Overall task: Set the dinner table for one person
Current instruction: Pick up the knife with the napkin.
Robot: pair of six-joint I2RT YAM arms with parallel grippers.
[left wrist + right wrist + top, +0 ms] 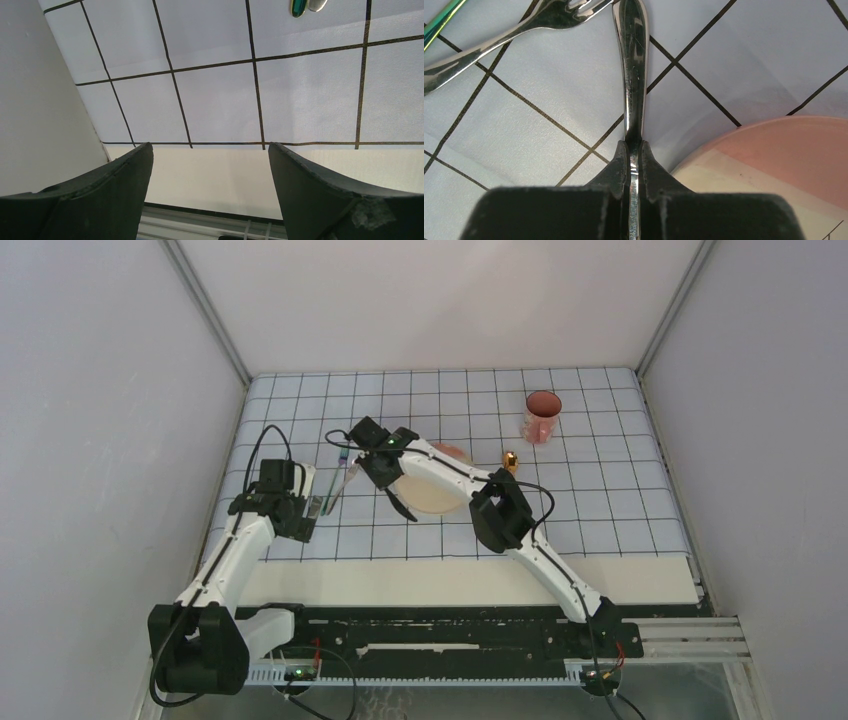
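My right gripper (633, 150) is pinched tight on a slim polished-steel utensil (633, 75), holding it at a narrow part of the shaft. Its working end shows from above as a blade, so I can tell it is a knife. In the right wrist view its long axis runs straight out of the jaws from 6 to 12 o'clock. The round cream-and-pink plate (774, 165) sits at about 4 o'clock of the fingertips, just beside them. That is the relation I would steer by: the plate lies to one side of the shaft, roughly alongside it rather than ahead. I judge the piece needs lowering parallel to the rim rather than any large turn. A steel fork (519, 30) lies on the pale-blue black-gridded cloth (559, 75) at 10 o'clock, its tines pointing toward the held shaft's far end; whether they touch I cannot tell. From above, the right arm reaches across to the plate's 9 o'clock side. The left gripper (209, 148) hangs with fingers spread wide and nothing between them, at about 8 o'clock of the plate, over the cloth's near edge. The left arm is the nearer to that side, yet the right has the piece. The cream-white dinner table (450, 580) shows as a bare strip at 6 o'clock, beyond the cloth's near edge. A pink cup (541, 417) stands well apart at 1 o'clock of the plate.
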